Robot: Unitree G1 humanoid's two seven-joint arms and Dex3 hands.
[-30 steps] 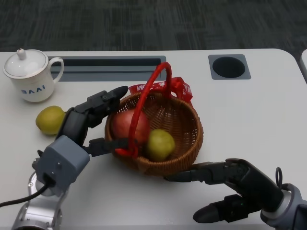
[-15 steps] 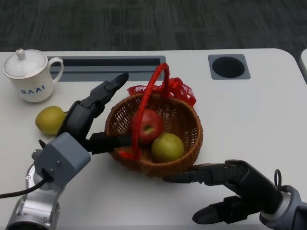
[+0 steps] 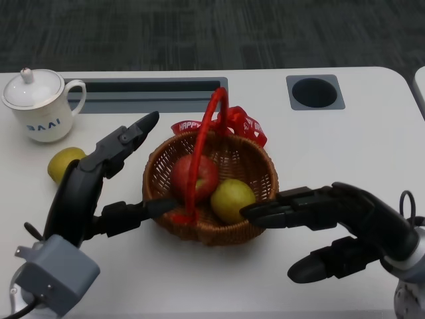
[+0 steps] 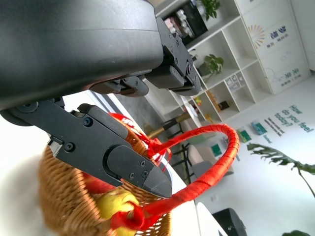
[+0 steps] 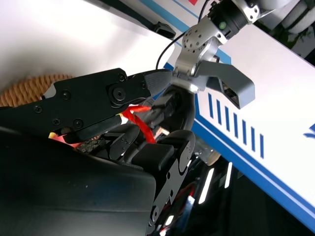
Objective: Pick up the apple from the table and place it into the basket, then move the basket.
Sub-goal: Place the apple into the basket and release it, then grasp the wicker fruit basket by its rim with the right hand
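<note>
Resting at frame centre on the white surface (image 3: pixel 332 146): wicker basket (image 3: pixel 259 166) holding the red apple (image 3: pixel 188 174) and a green fruit (image 3: pixel 232 199). Left hand (image 3: pixel 99 183), fingers spread, empty, beside its left rim. Right hand (image 3: pixel 325 226), fingers apart, empty, fingertips at its right rim.

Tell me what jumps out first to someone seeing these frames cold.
The wicker basket at mid-table, with its tall red handle arching over a red apple and a yellow-green fruit inside. Next, the black hands flanking it: left hand at its left rim, right hand reaching in from its right. A white lidded cup sits at far left.
</note>
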